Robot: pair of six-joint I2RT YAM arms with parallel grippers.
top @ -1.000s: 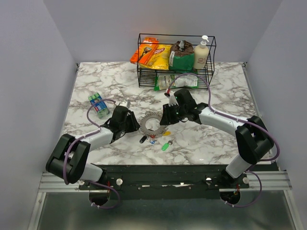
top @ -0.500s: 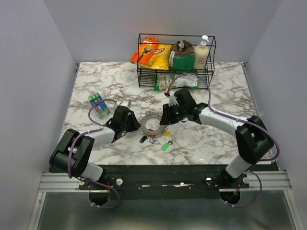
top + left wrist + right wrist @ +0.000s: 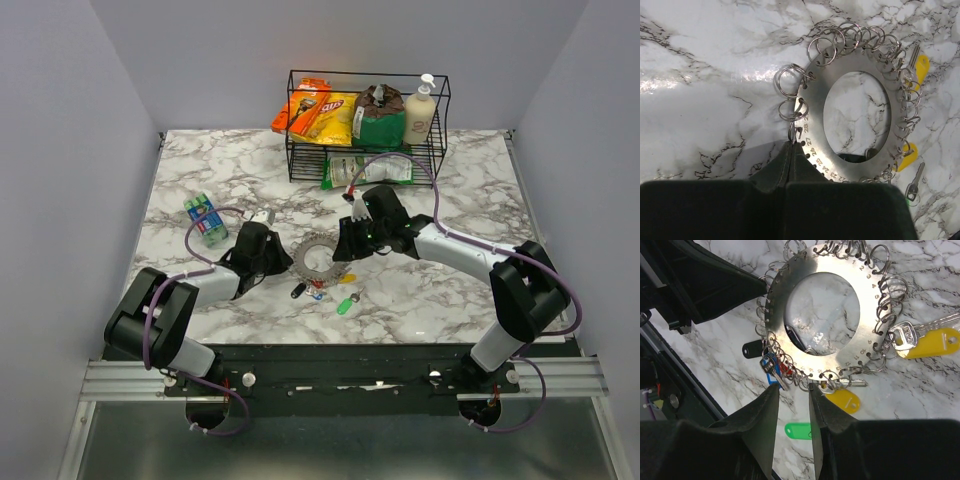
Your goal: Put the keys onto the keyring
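A: Two claws, one keyring (image 3: 318,258). Where is it?
B: Flat on the worktop (image 3: 450,290), near the centre, between the arms. It is a steel disc with numbered holes and small split rings around the rim.
A: Left claw (image 3: 789,150)?
B: Overhead view: at the disc's 9 o'clock. Its fingers are pressed together and nip the rim near the stamped 27. One small ring sits right at the tips.
A: Right claw (image 3: 792,389)?
B: Right wrist view: at the disc's 6 o'clock. Its fingers are a narrow slot apart, with the green key showing between them, gripping nothing.
A: Keys?
B: Same view.
- Yellow key (image 3: 927,342): 3 o'clock, metal head touching a rim ring.
- Second yellow key (image 3: 846,400): 5 o'clock.
- Green key (image 3: 797,430): 6 o'clock, apart from the disc.
- Blue key (image 3: 771,371) and red key (image 3: 785,369): 7 o'clock, among the rim rings.
- Black key (image 3: 752,348): 8 o'clock, just beside the rim. Attached or not, cannot tell.

A: Else?
B: Wire rack (image 3: 368,125) with snack bags at the worktop's 12 o'clock. Blue-green packet (image 3: 205,218) at 10 o'clock.
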